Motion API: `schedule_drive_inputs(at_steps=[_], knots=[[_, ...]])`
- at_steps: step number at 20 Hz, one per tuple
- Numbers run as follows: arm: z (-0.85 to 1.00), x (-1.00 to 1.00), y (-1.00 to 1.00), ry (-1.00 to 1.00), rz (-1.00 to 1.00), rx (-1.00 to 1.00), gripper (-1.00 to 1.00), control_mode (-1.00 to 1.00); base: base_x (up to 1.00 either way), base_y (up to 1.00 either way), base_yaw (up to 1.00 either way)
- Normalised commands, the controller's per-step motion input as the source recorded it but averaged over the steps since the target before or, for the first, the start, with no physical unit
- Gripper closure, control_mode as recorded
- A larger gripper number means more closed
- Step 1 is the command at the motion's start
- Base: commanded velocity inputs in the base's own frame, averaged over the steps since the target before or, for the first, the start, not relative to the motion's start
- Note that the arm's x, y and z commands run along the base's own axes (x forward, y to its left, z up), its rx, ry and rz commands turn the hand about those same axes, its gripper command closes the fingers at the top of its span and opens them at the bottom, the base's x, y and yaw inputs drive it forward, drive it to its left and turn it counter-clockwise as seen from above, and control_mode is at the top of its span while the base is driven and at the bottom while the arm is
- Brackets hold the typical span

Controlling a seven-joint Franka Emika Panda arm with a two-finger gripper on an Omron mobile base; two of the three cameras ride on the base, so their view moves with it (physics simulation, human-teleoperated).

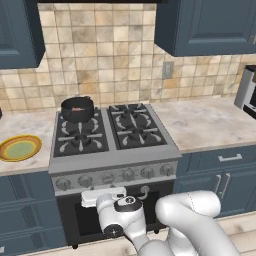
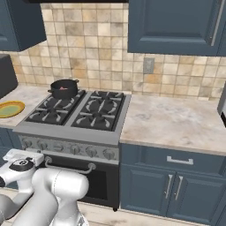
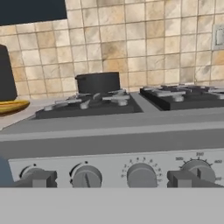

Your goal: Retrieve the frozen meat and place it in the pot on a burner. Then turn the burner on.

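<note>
Here the pot sits on the back left burner of the stove, at the upper left of the cooktop in the left base view, and just left of centre in the hand view, behind the front grates. It stands upright, its round mouth facing up; being round it has no clear long axis, though a short handle shows on its side. Inside it, a pinkish-red patch is the frozen meat, lying low against the black wall; it is too small to tell which way it points.

The gripper is low in front of the stove, level with the row of silver knobs, which fill the lower part of the hand view. Its two dark fingertips stand far apart at the bottom left and bottom right of that view, jaws fully spread, with nothing between them but the knob panel beyond.

A yellow-rimmed green plate lies on the counter at the left edge of the left base view, apart from the stove
</note>
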Motion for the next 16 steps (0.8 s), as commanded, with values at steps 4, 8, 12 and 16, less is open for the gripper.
schedule_drive_inputs(at_steps=[4, 8, 12, 16], knots=[[-0.19, 0.00, 0.12, 0.00, 0.00, -0.06, -1.00, -1.00, 0.00, 0.00, 0.00], [-0.12, 0.00, 0.41, -0.01, -0.02, -0.01, -1.00, -1.00, 0.00, 0.00, 0.00], [-0.01, 0.00, 0.34, -0.02, -0.05, 0.00, -1.00, -1.00, 0.00, 0.00, 0.00], [0.00, 0.00, 0.00, 0.00, 0.00, 0.00, -1.00, -1.00, 0.00, 0.00, 0.00]])
